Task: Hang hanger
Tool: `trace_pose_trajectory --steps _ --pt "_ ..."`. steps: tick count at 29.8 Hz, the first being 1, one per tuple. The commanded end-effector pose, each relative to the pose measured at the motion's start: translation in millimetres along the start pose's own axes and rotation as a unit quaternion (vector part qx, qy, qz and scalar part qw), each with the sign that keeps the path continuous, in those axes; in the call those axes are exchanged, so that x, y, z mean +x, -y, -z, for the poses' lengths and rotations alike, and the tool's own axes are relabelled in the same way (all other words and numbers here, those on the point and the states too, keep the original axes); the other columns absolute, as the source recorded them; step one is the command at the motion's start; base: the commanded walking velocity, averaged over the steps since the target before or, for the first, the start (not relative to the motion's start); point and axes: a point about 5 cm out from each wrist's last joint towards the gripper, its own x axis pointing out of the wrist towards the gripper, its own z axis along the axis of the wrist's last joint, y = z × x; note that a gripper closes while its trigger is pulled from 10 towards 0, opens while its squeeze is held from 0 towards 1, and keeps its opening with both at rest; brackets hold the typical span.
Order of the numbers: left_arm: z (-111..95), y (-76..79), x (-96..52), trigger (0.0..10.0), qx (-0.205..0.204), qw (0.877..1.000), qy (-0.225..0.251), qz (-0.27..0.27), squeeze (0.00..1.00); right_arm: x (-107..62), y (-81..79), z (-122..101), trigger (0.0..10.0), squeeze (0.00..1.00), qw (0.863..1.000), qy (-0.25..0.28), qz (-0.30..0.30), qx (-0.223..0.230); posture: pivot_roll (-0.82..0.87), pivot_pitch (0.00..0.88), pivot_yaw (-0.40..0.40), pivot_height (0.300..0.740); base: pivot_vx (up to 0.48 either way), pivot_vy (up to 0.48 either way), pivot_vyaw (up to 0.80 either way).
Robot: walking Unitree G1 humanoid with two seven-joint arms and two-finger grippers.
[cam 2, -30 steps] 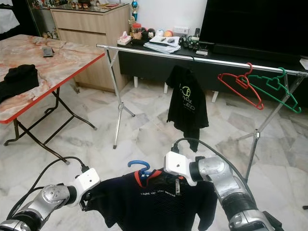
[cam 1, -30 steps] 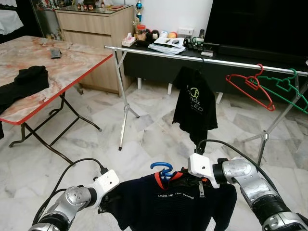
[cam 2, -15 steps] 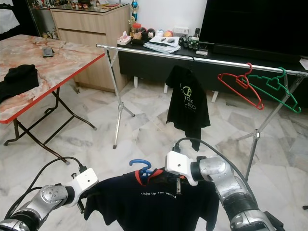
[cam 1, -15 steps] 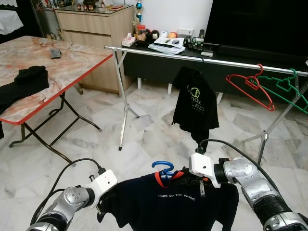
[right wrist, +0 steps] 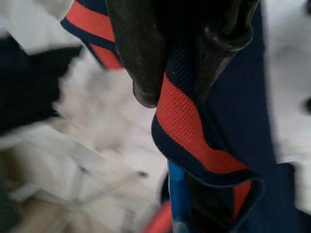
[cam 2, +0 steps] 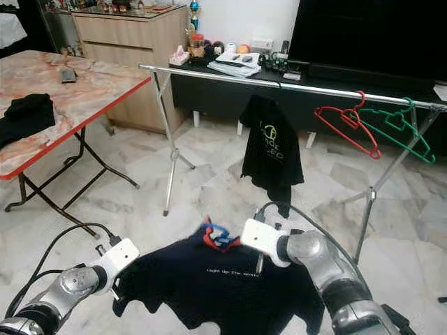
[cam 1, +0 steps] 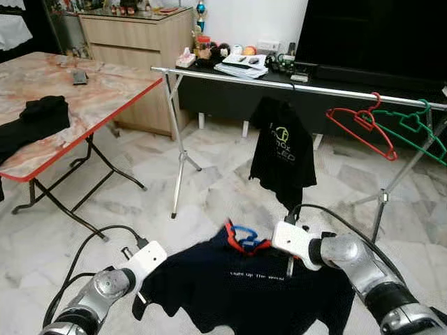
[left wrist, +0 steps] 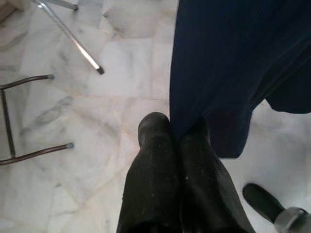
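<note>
Dark navy shirt [cam 1: 244,286], knit fabric, white lettering on the chest, red-trimmed collar; held spread between both hands above the marble floor [cam 1: 209,188].

Blue hanger [cam 1: 246,237], plastic, curved hook; sits at the shirt's collar, tipped over, just beside the right hand [right wrist: 182,82].

Right hand: fingers [right wrist: 136,58] closed on the red-and-navy ribbed collar band; the blue hanger shows just under that band in the right wrist view.

Left hand [left wrist: 175,141]: black textured fingers pressed together, pinching the shirt's edge; cloth hangs in soft folds beyond them. The left wrist view also shows a rack foot and a bent dark desk leg on the pale veined tiles.

Clothes rail [cam 1: 293,85]: silver metal tube on splayed legs, well apart from the held shirt, crossing the room ahead.

Black shirt [cam 1: 282,157], round logo, hanging mid-rail.

Red hanger [cam 1: 361,124] and green hanger [cam 1: 412,125], thin wire-like frames, hung side by side near the rail's right end.

Desk [cam 1: 105,87]: marble-patterned top, red edge, folding dark legs, at the robot's left; dark folded garment [cam 1: 38,115] lies on it.
</note>
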Motion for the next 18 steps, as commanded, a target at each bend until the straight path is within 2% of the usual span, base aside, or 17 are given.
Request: trace_pose_trajectory --steps 1,2,3,4,7,8,9,11,12,13,18 --pt "23.4 -8.4 -7.4 0.0 -0.011 0.997 -0.066 -0.029 0.00 -11.6 28.6 8.6 10.0 0.00 0.991 -0.030 0.125 0.049 0.06 0.000 -0.026 0.740 0.000 0.000 0.00" --pt "24.8 -7.8 -7.5 0.0 -0.009 0.997 -0.072 -0.028 0.00 -12.0 32.2 8.5 10.0 0.00 0.984 -0.024 0.157 0.078 0.06 0.000 -0.026 0.740 0.000 0.000 0.00" --pt "24.8 -7.8 -7.5 0.0 -0.009 0.997 -0.072 -0.028 0.00 -12.0 32.2 8.5 10.0 0.00 0.984 -0.024 0.157 0.078 0.06 0.000 -0.026 0.740 0.000 0.000 0.00" --pt "26.1 -7.2 -7.7 0.0 -0.009 0.997 -0.076 -0.029 0.00 -12.3 34.4 9.2 10.0 0.00 0.978 -0.022 0.182 0.101 0.06 0.000 -0.024 0.740 0.000 0.000 0.00" --pt "25.8 -4.2 -7.2 0.0 -0.006 0.997 -0.074 -0.015 0.00 -13.0 37.0 9.4 10.0 0.00 0.968 -0.018 0.222 0.114 0.06 0.000 -0.022 0.740 0.000 0.000 0.00" --pt "23.8 0.8 -6.1 0.0 0.003 0.998 -0.066 0.006 0.00 -13.7 39.4 9.9 10.0 0.00 0.956 -0.015 0.260 0.133 0.06 0.000 -0.022 0.740 0.000 0.000 0.00" --pt "23.2 2.1 -5.8 0.0 0.006 0.998 -0.063 0.011 0.00 -13.9 39.9 10.1 10.0 0.00 0.953 -0.014 0.269 0.140 0.06 0.000 -0.022 0.740 0.000 0.000 0.00" --pt "22.9 1.7 -5.1 0.0 0.003 0.998 -0.066 0.000 0.00 -11.1 36.8 9.9 10.0 0.00 0.945 -0.002 0.268 0.185 0.06 0.000 -0.022 0.740 0.000 0.000 0.00" --pt "22.9 1.7 -5.1 0.0 0.003 0.998 -0.066 0.000 0.00 -11.1 36.8 9.9 10.0 0.00 0.945 -0.002 0.268 0.185 0.06 0.000 -0.022 0.740 0.000 0.000 0.00" --pt "22.2 3.4 -4.3 0.0 0.001 0.998 -0.067 0.003 0.00 -7.9 33.7 8.6 10.0 0.00 0.938 0.012 0.265 0.225 0.06 0.000 -0.020 0.740 0.000 0.000 0.00" --pt "17.0 12.7 -2.0 0.0 -0.004 0.998 -0.049 0.048 0.00 -3.1 30.2 3.8 10.0 0.00 0.905 0.058 0.259 0.332 0.06 0.000 -0.020 0.740 0.000 0.000 0.00"
